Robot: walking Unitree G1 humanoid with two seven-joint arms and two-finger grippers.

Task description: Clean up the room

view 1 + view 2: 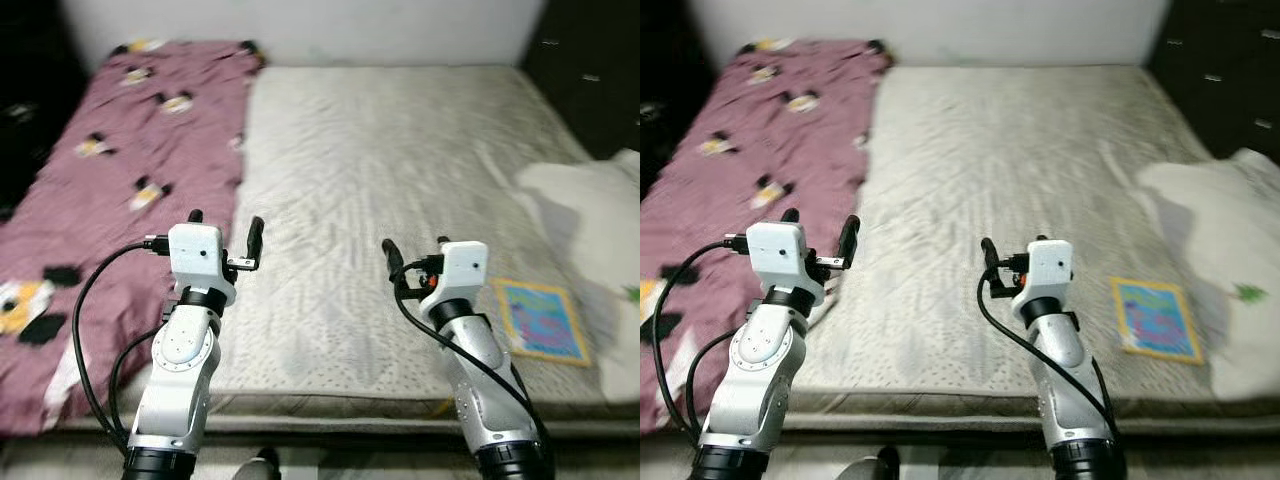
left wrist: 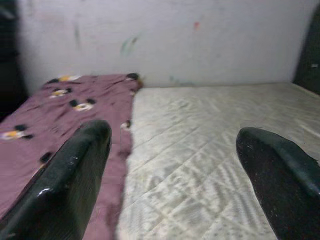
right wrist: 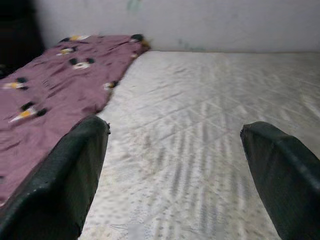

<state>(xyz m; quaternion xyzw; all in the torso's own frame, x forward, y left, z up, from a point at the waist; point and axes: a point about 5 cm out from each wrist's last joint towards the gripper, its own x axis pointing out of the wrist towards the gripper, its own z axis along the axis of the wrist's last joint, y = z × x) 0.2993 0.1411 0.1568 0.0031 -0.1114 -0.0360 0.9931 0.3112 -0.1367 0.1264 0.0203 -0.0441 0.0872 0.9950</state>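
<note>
A bare pale mattress (image 1: 380,150) lies before me. A maroon blanket (image 1: 130,150) with cartoon prints covers its left side. A colourful book (image 1: 543,320) lies flat near the front right corner, beside a rumpled white cloth (image 1: 590,200). My left gripper (image 1: 226,222) is raised over the front of the bed at the blanket's edge, open with nothing between its fingers (image 2: 65,185). My right gripper (image 1: 415,245) is held over the bare mattress, left of the book, also open and holding nothing, as the right wrist view shows past its fingers (image 3: 280,175).
A white wall (image 1: 300,25) runs behind the bed. Dark furniture (image 1: 590,60) stands at the back right and a dark shape (image 1: 25,100) at the far left. The mattress's front edge (image 1: 330,410) is just below my arms.
</note>
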